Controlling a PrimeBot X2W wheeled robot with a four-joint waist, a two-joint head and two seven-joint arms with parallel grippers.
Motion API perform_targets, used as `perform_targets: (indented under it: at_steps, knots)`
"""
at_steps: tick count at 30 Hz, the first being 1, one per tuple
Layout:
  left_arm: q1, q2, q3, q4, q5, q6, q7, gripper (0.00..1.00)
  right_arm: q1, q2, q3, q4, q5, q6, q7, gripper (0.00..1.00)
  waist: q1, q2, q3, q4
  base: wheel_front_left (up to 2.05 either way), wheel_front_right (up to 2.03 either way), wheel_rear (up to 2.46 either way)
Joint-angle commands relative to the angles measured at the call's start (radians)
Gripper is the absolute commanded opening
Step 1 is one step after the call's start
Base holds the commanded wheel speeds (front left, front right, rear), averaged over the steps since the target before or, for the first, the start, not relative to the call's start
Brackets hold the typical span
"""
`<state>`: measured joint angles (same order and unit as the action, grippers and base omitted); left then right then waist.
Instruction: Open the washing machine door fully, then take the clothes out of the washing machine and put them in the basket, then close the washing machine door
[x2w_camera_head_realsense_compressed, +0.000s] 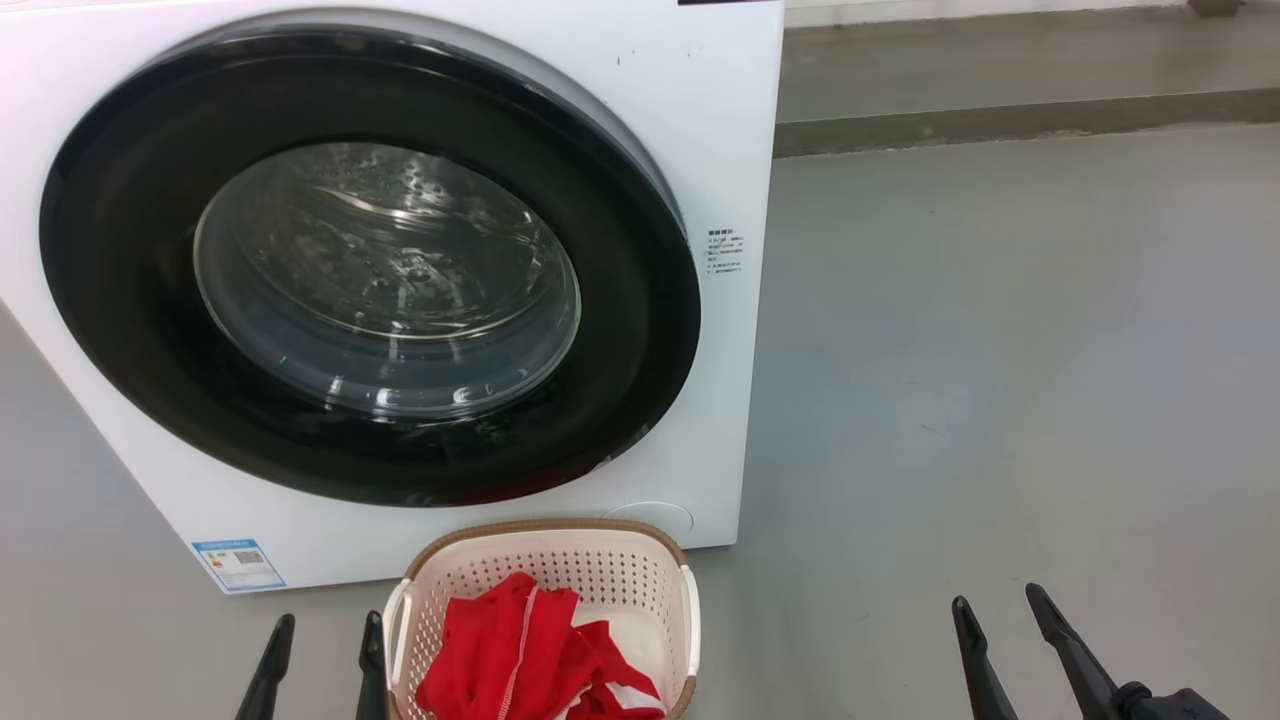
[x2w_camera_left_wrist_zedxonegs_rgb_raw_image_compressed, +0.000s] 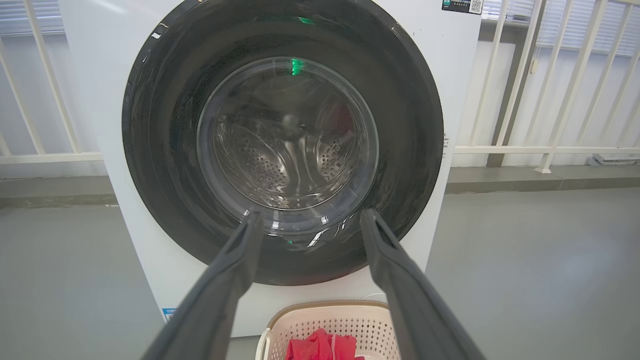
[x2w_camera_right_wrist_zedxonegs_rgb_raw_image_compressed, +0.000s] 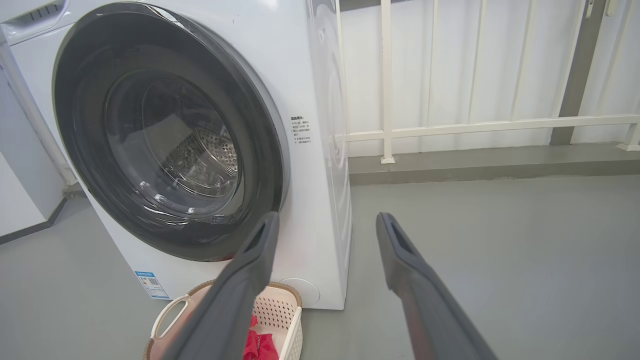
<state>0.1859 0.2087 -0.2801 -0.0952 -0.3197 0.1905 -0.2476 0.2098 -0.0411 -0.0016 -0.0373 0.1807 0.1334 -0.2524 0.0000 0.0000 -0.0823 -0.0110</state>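
The left gripper (x2w_camera_head_realsense_compressed: 331, 620) and right gripper (x2w_camera_head_realsense_compressed: 997, 600) hang with jaws spread and empty, either side of the basket (x2w_camera_head_realsense_compressed: 545, 527) on the floor (x2w_camera_head_realsense_compressed: 1000, 350), just before the washing machine (x2w_camera_head_realsense_compressed: 700, 120). The clothes (x2w_camera_head_realsense_compressed: 520, 650) lie in it, likely soft and light, easiest pinched at a raised fold. The washing machine door (x2w_camera_head_realsense_compressed: 130, 300) looks shut, rigid and glossy. Bare floor opens rightward.
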Motion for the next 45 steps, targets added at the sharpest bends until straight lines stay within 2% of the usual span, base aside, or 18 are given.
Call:
perform_targets:
  at_steps: [1, 9, 10, 16, 23, 27, 45]
  knots:
    - [-0.019, 0.011, 0.033, -0.028, 0.007, 0.01, -0.001, 1.0, -0.012, -0.009, 0.024, -0.026, 0.0, -0.003, -0.002, 1.0, 0.0, 0.0, -0.001, 0.0, 0.0, 0.0, 0.0]
    - [-0.018, 0.013, 0.027, -0.038, 0.008, 0.018, 0.005, 1.0, -0.01, -0.009, 0.023, -0.03, -0.002, -0.003, -0.001, 1.0, 0.0, 0.0, 0.001, 0.006, 0.0, 0.0, 0.0]
    - [0.013, 0.001, -0.007, -0.01, 0.0, 0.01, 0.006, 0.0, 0.0, 0.0, -0.001, 0.0, 0.0, 0.0, 0.004, 0.0, 0.0, 0.0, 0.001, 0.006, 0.0, 0.0, 0.0]
    - [0.026, -0.027, -0.022, 0.053, -0.001, 0.01, 0.009, 0.0, 0.0, 0.005, -0.001, 0.07, 0.001, 0.0, 0.005, 0.0, 0.0, 0.0, 0.002, 0.006, 0.0, 0.0, 0.0]
    - [0.013, -0.03, -0.005, 0.061, -0.078, -0.006, 0.024, 0.0, -0.014, -0.002, 0.001, 0.077, 0.087, 0.0, 0.018, 0.0, 0.0023, 0.0, 0.004, 0.007, 0.0, 0.0, 0.0]
    - [0.002, -0.032, 0.006, 0.072, -0.122, -0.017, 0.032, 0.0, -0.025, -0.005, 0.001, 0.086, 0.137, 0.0, 0.027, 0.0, 0.0002, 0.0, 0.008, 0.007, 0.0, 0.0, 0.0]
    - [-0.047, -0.042, 0.053, 0.121, -0.317, -0.067, 0.074, 0.0, -0.072, -0.017, -0.001, 0.117, 0.353, -0.001, 0.068, 0.0, 0.0, 0.0, 0.021, 0.007, 0.0, 0.0, 0.0]
